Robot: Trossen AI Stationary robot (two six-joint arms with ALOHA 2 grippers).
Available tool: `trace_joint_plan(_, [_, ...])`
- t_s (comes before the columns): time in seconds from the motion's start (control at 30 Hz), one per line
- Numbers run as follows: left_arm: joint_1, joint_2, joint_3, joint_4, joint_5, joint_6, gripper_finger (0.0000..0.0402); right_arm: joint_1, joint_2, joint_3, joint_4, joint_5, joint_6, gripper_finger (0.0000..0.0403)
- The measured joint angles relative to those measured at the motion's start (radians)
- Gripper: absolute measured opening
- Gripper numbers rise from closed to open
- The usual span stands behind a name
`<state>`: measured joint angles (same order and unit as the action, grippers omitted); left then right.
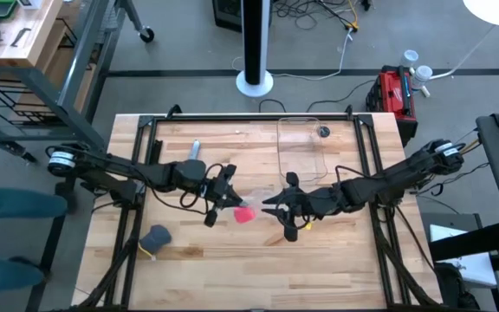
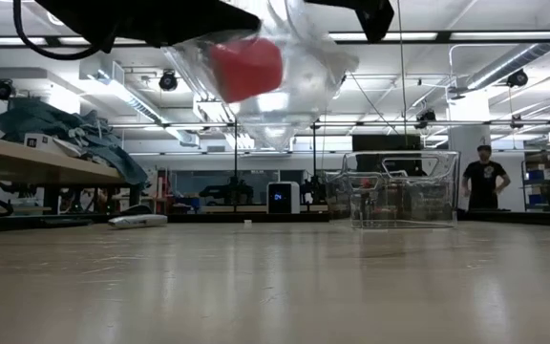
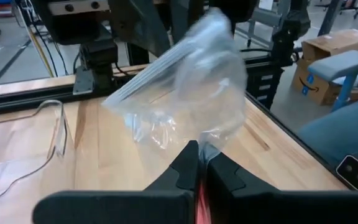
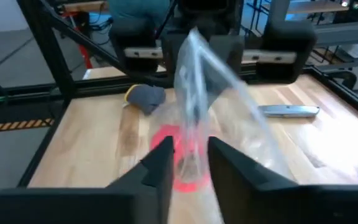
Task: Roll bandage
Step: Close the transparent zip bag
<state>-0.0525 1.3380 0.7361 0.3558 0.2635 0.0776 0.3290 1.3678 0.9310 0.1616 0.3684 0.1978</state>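
Above the middle of the counter (image 1: 336, 260) the 2 end effectors meet at a clear plastic bag (image 3: 185, 93) — the pink bandage (image 2: 246, 67) sits rolled inside it, lifted off the wood. The left end effector (image 3: 199, 171) is clenched on the bag's edge; the right end effector (image 4: 188, 158) stands slightly parted around the bag — grip unclear

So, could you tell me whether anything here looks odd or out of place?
Yes: the bandage, a pink-red roll, sits inside a clear plastic bag held up off the table between the left gripper and right gripper, not loose on the wood for rolling. Nothing looks spilled or damaged.
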Motion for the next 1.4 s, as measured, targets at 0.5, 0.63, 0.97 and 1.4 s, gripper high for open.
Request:
trace_joint_plan(0.5, [-0.006, 0.0, 0.0, 0.015, 0.143, 0.05, 0.0, -0.002, -0.001, 0.001, 0.027, -0.159, -0.032, 0.0107])
trace_joint_plan(0.63, [-0.006, 0.0, 0.001, 0.04, 0.16, 0.051, 0.0, -0.004, 0.024, 0.001, 0.069, -0.16, -0.075, 0.0129])
trace_joint_plan(0.97, [-0.02, 0.0, 0.002, 0.058, 0.193, 0.071, 0.0, -0.047, 0.11, 0.097, 0.064, -0.277, -0.094, 0.0136])
trace_joint_plan(1.4, [-0.023, 0.0, 0.002, 0.061, 0.195, 0.071, 0.0, -0.074, 0.235, 0.265, -0.08, -0.463, -0.112, 0.0092])
